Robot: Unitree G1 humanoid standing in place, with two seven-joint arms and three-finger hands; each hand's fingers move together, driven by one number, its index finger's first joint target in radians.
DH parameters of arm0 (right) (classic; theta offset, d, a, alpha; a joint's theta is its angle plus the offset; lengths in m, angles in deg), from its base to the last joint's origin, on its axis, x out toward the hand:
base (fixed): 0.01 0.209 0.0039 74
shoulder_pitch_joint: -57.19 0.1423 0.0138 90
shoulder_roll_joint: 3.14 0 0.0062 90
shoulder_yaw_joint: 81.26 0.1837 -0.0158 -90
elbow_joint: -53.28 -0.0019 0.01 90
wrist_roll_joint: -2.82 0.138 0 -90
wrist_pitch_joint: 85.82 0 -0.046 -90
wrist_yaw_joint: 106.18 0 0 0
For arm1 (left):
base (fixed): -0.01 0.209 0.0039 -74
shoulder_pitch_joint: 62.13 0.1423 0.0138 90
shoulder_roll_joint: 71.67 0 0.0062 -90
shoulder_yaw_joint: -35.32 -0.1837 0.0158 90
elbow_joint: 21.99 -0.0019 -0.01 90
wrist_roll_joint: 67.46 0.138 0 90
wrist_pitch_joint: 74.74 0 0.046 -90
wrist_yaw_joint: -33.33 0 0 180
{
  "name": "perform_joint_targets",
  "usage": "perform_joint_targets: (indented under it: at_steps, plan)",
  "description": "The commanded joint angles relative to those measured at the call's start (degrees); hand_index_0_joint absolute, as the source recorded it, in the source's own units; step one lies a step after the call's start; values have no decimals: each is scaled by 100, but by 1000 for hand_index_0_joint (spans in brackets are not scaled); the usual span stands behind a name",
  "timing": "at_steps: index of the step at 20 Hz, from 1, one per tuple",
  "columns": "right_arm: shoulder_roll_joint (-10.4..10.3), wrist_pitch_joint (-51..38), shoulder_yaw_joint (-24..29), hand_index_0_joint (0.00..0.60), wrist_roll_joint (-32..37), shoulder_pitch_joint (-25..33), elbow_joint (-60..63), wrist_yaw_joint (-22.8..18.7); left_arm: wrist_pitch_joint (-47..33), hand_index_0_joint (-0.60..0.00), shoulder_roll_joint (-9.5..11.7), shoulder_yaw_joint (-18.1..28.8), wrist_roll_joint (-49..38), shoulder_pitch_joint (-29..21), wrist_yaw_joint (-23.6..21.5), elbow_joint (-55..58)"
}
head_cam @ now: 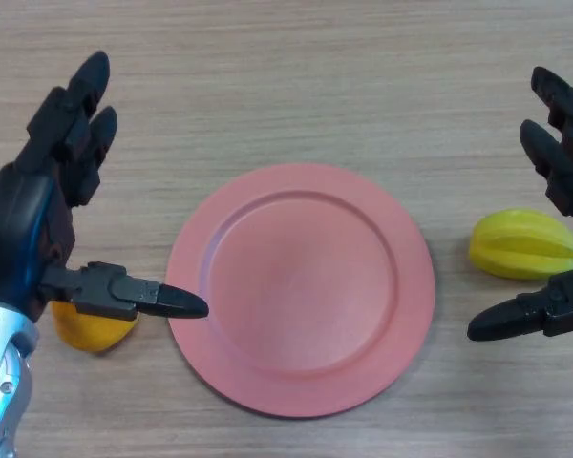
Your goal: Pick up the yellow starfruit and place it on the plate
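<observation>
Pink and bare, the round plastic plate (301, 286) awaits the ridged yellow starfruit (523, 244), still on the wooden desk (286, 86) just right of it below the right hand's (565, 191) open fingers (554, 95); nothing is grasped yet.

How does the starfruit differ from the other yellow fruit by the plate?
The starfruit is ridged and pale yellow; the other fruit looks smooth and more orange. The starfruit lies right of the plate in full view; the other lies left, partly under the left hand. Both rest on the table.
</observation>
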Motion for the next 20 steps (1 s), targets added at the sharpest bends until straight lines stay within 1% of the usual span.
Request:
perform_joint_targets:
  at_steps: [1, 7, 9, 10, 11, 12, 13, 14, 15, 16, 17, 18, 19, 20]
  plan:
    - [149, -809, 465, 0, -58, 51, -453, 12, -427, 0, 182, 390, -271, -197, -100, 383]
    - [156, -740, 542, 0, -24, 19, -494, 32, -247, 0, 103, 253, 74, -26, -3, 733]
    - [194, -1279, 544, 0, -239, 110, -72, -27, -123, 0, 97, 234, 130, 8, 76, 830]
    - [255, -1504, 498, 0, -365, 194, 248, 16, -114, 0, 71, 242, 149, 73, 100, 879]
    - [266, -1671, 461, 0, -440, 214, 421, 39, -133, 0, 61, 238, 169, 89, 98, 883]
    - [349, -2416, 396, 0, -902, 335, 1049, 78, -198, 0, 44, 263, 176, 116, 73, 898]
    - [378, -2597, 379, 0, -1018, 403, 1266, 76, -228, 0, 40, 280, 176, 117, 48, 892]
    - [486, -3244, 364, 0, -1352, 608, 1951, -29, -316, 0, 56, 303, 234, 115, 23, 872]
    - [532, -3398, 365, 0, -1431, 704, 2178, -82, -354, 0, 60, 315, 251, 122, 31, 869]
    - [645, -3695, 307, 0, -1596, 932, 2804, -138, -327, 0, 78, 370, 223, 111, 53, 860]
    - [675, -3789, 274, 0, -1657, 1012, 3028, -172, -339, 0, 80, 383, 221, 114, 57, 844]
    - [758, -4153, 182, 0, -1942, 1252, 3690, -324, -369, 0, 63, 401, 218, 183, 69, 818]
    - [790, -4252, 153, 0, -2046, 1334, 3897, -373, -340, 0, 68, 415, 208, 200, 87, 828]
    - [822, -4456, 61, 0, -2162, 1565, 4440, -492, -380, 0, 71, 471, 190, 204, 97, 829]
